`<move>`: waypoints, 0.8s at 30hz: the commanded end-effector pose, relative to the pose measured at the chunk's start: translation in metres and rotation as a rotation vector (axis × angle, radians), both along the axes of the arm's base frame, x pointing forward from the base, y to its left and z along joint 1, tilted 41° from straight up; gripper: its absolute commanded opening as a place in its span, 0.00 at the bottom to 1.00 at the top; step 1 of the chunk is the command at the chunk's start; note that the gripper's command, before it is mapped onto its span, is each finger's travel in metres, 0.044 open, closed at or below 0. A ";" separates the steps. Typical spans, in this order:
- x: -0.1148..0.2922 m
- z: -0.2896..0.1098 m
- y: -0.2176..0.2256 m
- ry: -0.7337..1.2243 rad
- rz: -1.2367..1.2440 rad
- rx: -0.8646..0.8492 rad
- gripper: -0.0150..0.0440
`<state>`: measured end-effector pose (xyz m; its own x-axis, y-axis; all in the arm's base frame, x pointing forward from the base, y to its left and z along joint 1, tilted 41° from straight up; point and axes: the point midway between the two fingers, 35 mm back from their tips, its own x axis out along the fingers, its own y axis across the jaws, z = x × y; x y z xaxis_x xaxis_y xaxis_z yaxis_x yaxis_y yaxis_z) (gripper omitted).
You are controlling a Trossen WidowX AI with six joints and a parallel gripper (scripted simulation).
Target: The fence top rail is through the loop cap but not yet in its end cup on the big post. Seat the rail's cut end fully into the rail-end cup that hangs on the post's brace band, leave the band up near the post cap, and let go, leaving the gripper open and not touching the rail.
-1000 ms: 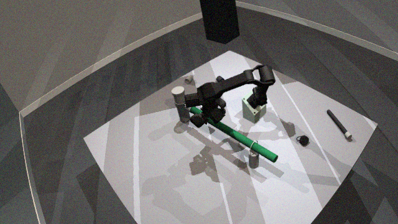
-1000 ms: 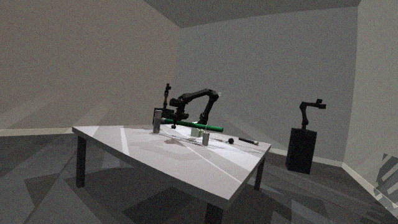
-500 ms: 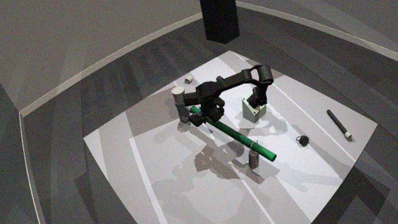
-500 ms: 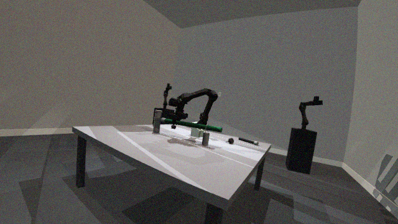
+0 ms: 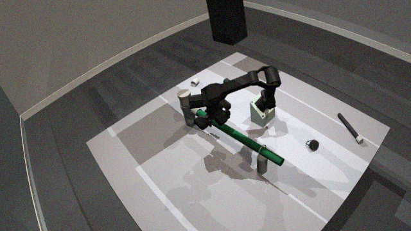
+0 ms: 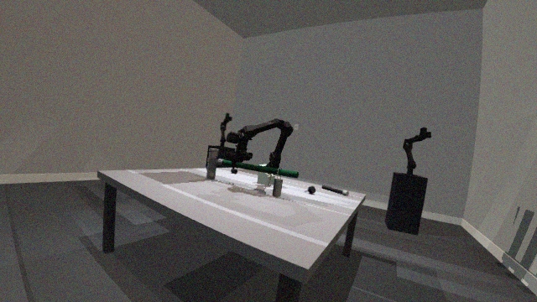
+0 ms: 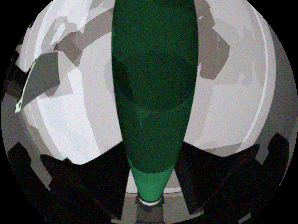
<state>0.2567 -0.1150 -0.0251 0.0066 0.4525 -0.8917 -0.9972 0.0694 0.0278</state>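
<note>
The green top rail [image 5: 244, 138] [image 6: 260, 168] [image 7: 154, 96] lies level above the table, running from the big grey post [image 5: 185, 106] [image 6: 212, 163] to the short line post [image 5: 262, 164] [image 6: 277, 187]. It passes through the wire loop cap [image 5: 260, 155] on the short post. My gripper [image 5: 212, 120] [image 6: 236, 158] is shut on the rail near its post end. The rail's cut end [image 5: 200, 111] sits close beside the big post, just under its pale cap [image 5: 183, 93]. The dark arm hides the brace band and the end cup in the top and exterior views. In the wrist view the rail narrows to a small cup [image 7: 150, 197] at the bottom.
The arm's pale green base block [image 5: 261, 113] stands behind the rail. A small white cylinder [image 5: 194, 82] lies at the back. A black ball-like fitting [image 5: 313, 145] and a dark rod with a white tip [image 5: 350, 128] lie to the right. A black pedestal [image 6: 405, 202] with another arm stands off the table.
</note>
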 end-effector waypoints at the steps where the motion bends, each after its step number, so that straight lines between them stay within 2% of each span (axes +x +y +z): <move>1: 0.000 0.000 0.000 0.000 0.000 0.000 0.25; 6: 0.000 0.000 0.000 0.000 0.000 0.000 0.25; 16: 0.000 0.001 0.000 0.000 0.000 0.000 0.70; 22: 0.001 0.025 0.001 0.001 0.000 0.000 0.97; 24: 0.001 0.036 0.001 0.001 0.000 0.000 1.00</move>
<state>0.2556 -0.1131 -0.0043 -0.0048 0.4594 -0.8882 -0.9970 0.0667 0.0399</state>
